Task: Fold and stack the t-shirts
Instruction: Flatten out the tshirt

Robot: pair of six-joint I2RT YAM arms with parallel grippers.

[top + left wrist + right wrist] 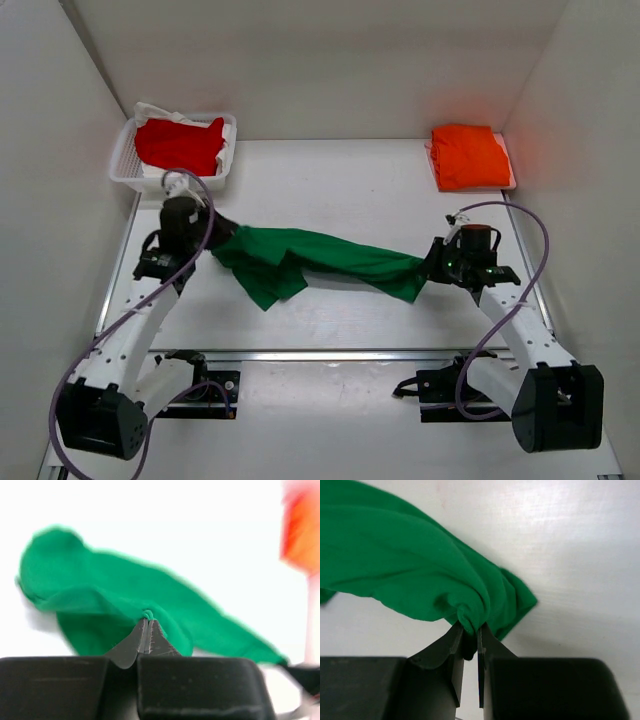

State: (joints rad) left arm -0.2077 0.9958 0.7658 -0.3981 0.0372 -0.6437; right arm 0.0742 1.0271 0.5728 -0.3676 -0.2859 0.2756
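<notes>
The green t-shirt [320,262] is hanging stretched between the two arms, spanning the middle of the table [350,190] from left to right. The left gripper [147,626] is pinching a small bunch of green cloth right at its tips, with its fingers pressing nearly together and only the fabric between them. The right gripper [470,632] is gripping the shirt's right end in the same way, its fingers standing narrow and clamping a rolled fold of cloth, while a loose corner is spilling past them onto the white surface.

Between the two grips the cloth is running as a twisted band, wider and more bunched toward the left. Near the left gripper a loose flap is drooping toward the near side and appears to be touching the table. A soft shadow is lying beneath the right half of the span.

The red t-shirt [180,143] is lying crumpled inside the white mesh basket [122,168] at the far left corner, well apart from the green one. The orange t-shirt [468,156] is lying folded flat at the far right corner, also well apart. In the left wrist view it is showing only as a blurred orange patch at the upper right edge
</notes>
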